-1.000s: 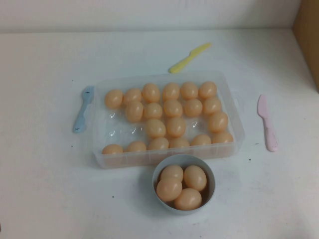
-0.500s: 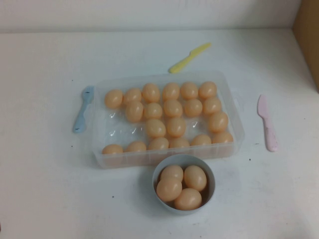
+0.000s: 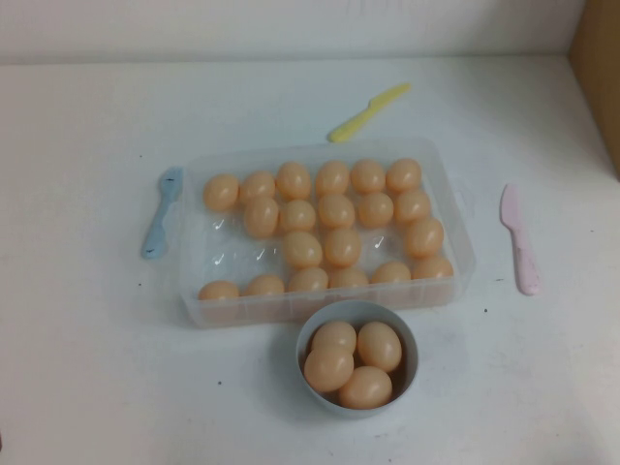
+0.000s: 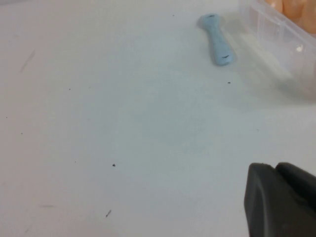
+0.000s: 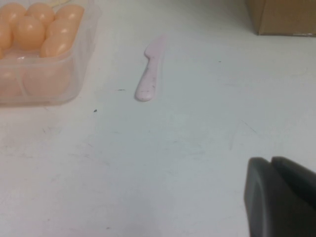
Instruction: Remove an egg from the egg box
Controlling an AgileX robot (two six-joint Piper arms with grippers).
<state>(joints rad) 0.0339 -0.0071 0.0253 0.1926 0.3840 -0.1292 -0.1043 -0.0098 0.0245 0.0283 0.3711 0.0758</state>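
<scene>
The clear plastic egg box (image 3: 320, 308) lies mid-table in the high view, holding several peach-orange eggs such as one near its middle (image 3: 301, 249); a few cups at its left are bare. Neither arm shows in the high view. My left gripper (image 4: 274, 168) is shut and empty over bare table, off to the side of the box's corner (image 4: 281, 34). My right gripper (image 5: 270, 162) is shut and empty over bare table, well away from the box's end (image 5: 64, 79) and its eggs (image 5: 29, 32).
A grey-blue bowl (image 3: 407, 339) with several eggs stands just in front of the box. A blue knife (image 3: 163, 211) lies left of the box, a yellow knife (image 3: 368, 111) behind it, a pink knife (image 3: 520, 238) to its right. A cardboard box (image 3: 601, 68) stands at the far right.
</scene>
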